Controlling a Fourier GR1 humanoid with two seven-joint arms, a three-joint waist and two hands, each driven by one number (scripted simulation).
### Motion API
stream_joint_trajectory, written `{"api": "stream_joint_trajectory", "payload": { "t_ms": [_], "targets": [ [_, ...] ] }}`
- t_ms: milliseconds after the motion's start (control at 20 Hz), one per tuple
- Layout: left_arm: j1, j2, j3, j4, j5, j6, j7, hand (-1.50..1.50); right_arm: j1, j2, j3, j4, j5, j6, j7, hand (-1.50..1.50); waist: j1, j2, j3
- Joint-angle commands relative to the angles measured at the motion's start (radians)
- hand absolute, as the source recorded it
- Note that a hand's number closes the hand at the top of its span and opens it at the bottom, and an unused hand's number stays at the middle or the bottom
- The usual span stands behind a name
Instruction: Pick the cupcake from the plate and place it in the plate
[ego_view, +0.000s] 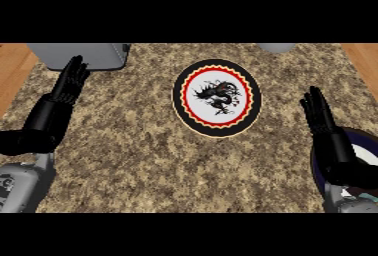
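Observation:
A round plate (216, 98) with a black rim, a red scalloped ring and a dark dragon figure on white lies on the speckled counter, bare of food. Behind my right forearm at the lower right edge shows part of a second, dark blue plate (364, 141); a bit of the cupcake's teal wrapper is visible on it, the rest hidden. My right hand (319, 114) stands open, fingers straight up, in front of that blue plate and right of the dragon plate. At the left side my left hand (69, 85) is open too, fingers pointing up, holding nothing.
A grey box-shaped appliance (81, 55) stands at the counter's back left, just beyond my left fingertips. A pale grey round object (276, 47) peeks in at the top edge. Wooden floor (13, 65) shows past the counter on both sides.

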Motion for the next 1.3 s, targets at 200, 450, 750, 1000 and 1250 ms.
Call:
{"api": "stream_joint_trajectory", "payload": {
  "t_ms": [200, 450, 750, 1000, 1250],
  "targets": [
    [0.013, 0.021, 0.042, 0.004, -0.003, 0.034, 0.072, 0.00, 0.039, -0.073, 0.117, -0.308, 0.122, 0.157, -0.470, 1.50, -0.029, -0.007, -0.002],
    [0.062, 0.049, 0.086, 0.006, 0.038, 0.015, 0.095, 0.00, 0.253, -0.083, -0.083, -0.189, 0.452, -0.241, -0.587, 1.50, -0.065, 0.008, 0.000],
    [0.036, 0.026, 0.072, 0.002, 0.046, 0.005, 0.103, 0.00, 0.344, 0.140, -0.032, -0.098, 0.082, -0.119, -1.105, -1.50, -0.027, 0.019, 0.005],
    [0.023, 0.033, 0.080, -0.024, 0.041, 0.022, 0.155, 0.00, 0.498, 0.116, -0.170, -0.097, -0.062, 0.031, -1.366, -1.50, -0.043, 0.013, 0.001],
    [0.004, 0.027, 0.079, -0.029, 0.044, 0.012, 0.178, 0.00, 0.657, 0.104, -0.301, -0.129, -0.055, 0.036, -1.383, -1.50, -0.033, 0.017, -0.003]
  ]
}}
